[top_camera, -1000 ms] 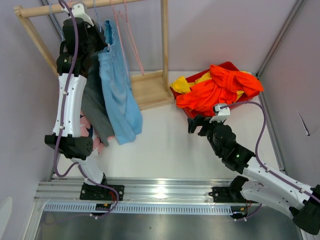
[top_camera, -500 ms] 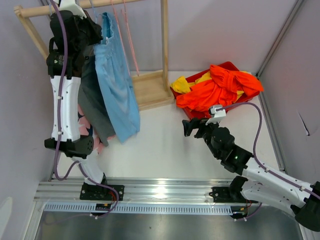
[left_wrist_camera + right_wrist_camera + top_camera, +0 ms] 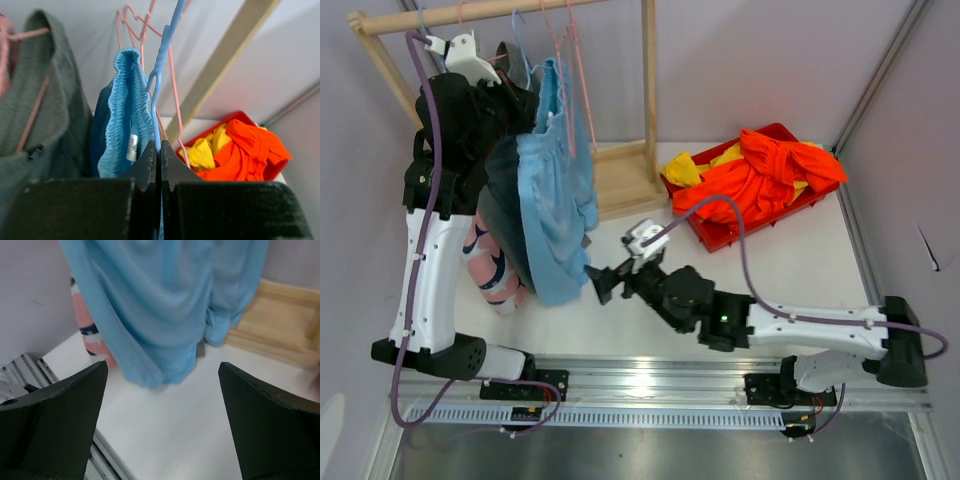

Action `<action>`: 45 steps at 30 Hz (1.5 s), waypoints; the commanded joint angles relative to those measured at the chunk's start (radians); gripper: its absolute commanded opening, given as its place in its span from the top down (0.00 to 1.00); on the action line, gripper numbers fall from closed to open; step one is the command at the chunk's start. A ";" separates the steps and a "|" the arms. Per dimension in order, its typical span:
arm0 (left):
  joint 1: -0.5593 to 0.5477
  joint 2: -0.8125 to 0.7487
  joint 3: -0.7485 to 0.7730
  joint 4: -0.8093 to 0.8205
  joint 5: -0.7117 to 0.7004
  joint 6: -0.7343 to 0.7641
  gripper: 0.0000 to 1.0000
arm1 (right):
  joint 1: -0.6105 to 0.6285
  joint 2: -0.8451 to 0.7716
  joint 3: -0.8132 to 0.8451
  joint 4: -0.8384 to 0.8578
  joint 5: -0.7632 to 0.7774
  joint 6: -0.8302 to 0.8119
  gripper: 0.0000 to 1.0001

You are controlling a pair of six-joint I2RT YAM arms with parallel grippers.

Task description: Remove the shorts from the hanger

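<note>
Crowding the shorts [image 3: 555,200] on the blue hanger [image 3: 163,47] hangs a green garment [image 3: 47,115].

Bright, even light from overhead, faint shadows on the tabletop [image 3: 650,250], glare on the metal rail [image 3: 640,383]; the right claw [image 3: 162,372] looms blurred.

L hand [image 3: 159,148] clamped – R hand [image 3: 162,371] spread wide.

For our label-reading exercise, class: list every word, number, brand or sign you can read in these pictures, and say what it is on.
No text can be read in any view.
White tag on the blue shorts: dark marks, too blurred to read.
</note>
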 commanded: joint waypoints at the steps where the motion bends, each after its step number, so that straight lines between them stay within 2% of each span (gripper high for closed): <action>1: -0.040 -0.060 -0.064 0.131 -0.044 -0.038 1.00 | 0.069 0.167 0.181 0.121 0.100 -0.157 0.01; 5: -0.045 -0.090 -0.094 0.126 -0.061 -0.044 1.00 | 0.089 0.329 0.405 0.167 0.103 -0.235 0.01; 12: -0.045 -0.124 -0.117 0.117 -0.081 -0.033 1.00 | 0.081 0.531 0.658 0.163 0.106 -0.277 0.01; 16: -0.045 -0.132 -0.108 0.108 -0.070 -0.039 1.00 | 0.075 0.581 0.680 0.187 0.114 -0.260 0.01; 18: -0.045 -0.141 -0.106 0.105 -0.067 -0.045 1.00 | 0.061 0.601 0.676 0.196 0.124 -0.245 0.06; 19: -0.043 -0.150 -0.105 0.103 -0.066 -0.047 1.00 | 0.055 0.607 0.664 0.199 0.126 -0.235 0.12; 21: -0.045 -0.160 -0.108 0.100 -0.060 -0.048 1.00 | 0.035 0.616 0.648 0.198 0.118 -0.202 0.41; 22: -0.043 -0.164 -0.109 0.099 -0.060 -0.048 1.00 | 0.029 0.616 0.628 0.196 0.118 -0.194 0.59; 23: -0.043 -0.166 -0.109 0.097 -0.061 -0.042 1.00 | 0.026 0.614 0.619 0.193 0.121 -0.186 0.83; 25: -0.043 -0.166 -0.108 0.091 -0.069 -0.036 1.00 | 0.029 0.596 0.573 0.190 0.137 -0.182 1.00; 29: -0.037 -0.153 -0.097 0.089 -0.075 -0.016 1.00 | 0.070 0.503 0.417 0.213 0.184 -0.171 1.00; 33: -0.019 -0.126 -0.057 0.086 -0.089 0.008 1.00 | 0.189 0.371 0.217 0.213 0.281 -0.113 1.00; 36: 0.022 -0.057 0.039 0.065 -0.074 0.024 1.00 | 0.256 0.285 0.101 0.171 0.376 -0.051 1.00; 38: 0.055 -0.005 0.168 0.031 -0.061 0.022 1.00 | 0.309 0.247 0.064 0.132 0.440 0.007 1.00; 40: 0.072 0.043 0.222 0.008 -0.049 0.015 1.00 | 0.332 0.234 0.039 0.108 0.468 0.051 1.00; 45: 0.078 0.075 0.262 0.016 -0.032 0.004 1.00 | 0.348 0.239 0.044 0.095 0.488 0.046 1.00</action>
